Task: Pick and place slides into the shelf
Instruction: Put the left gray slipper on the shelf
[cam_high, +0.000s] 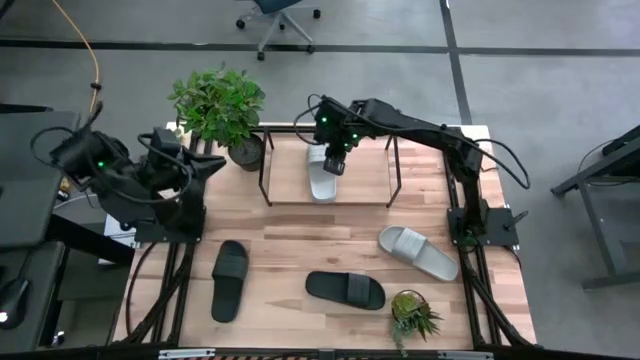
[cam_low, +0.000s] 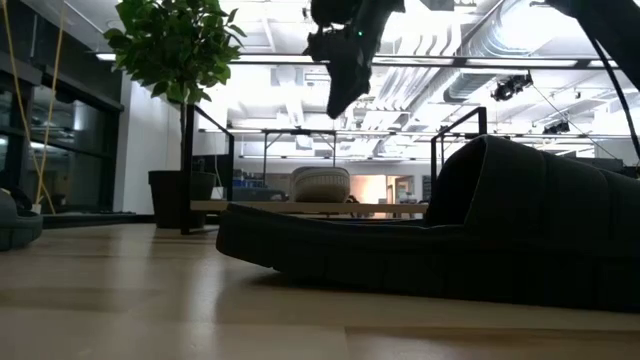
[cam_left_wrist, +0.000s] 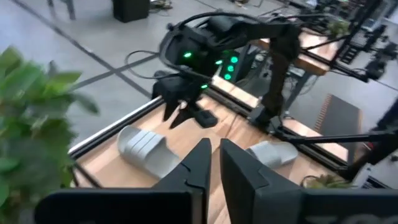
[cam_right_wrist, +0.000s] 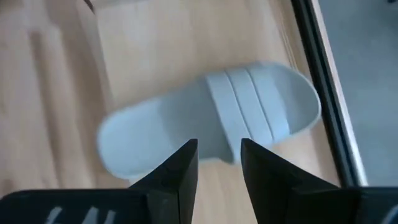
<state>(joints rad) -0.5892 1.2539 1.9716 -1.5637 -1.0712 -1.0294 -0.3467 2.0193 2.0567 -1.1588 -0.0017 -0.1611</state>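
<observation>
The right gripper (cam_high: 335, 165) hangs with its fingers spread just above a light grey rubber slide sandal (cam_high: 322, 176) lying on the wood board of the low black metal-tube shelf (cam_high: 393, 180) at the far middle of the bench (cam_high: 290, 235), apparently let go so it sits inside the rack. The left gripper (cam_left_wrist: 211, 163), fingers nearly pressed together on nothing, is moving at the far left by a potted plant (cam_high: 222, 105). Nearer, a second grey slide (cam_high: 418, 251) and two black slides (cam_high: 230, 278) (cam_high: 345, 289) lie on the bench, still to be shelved.
</observation>
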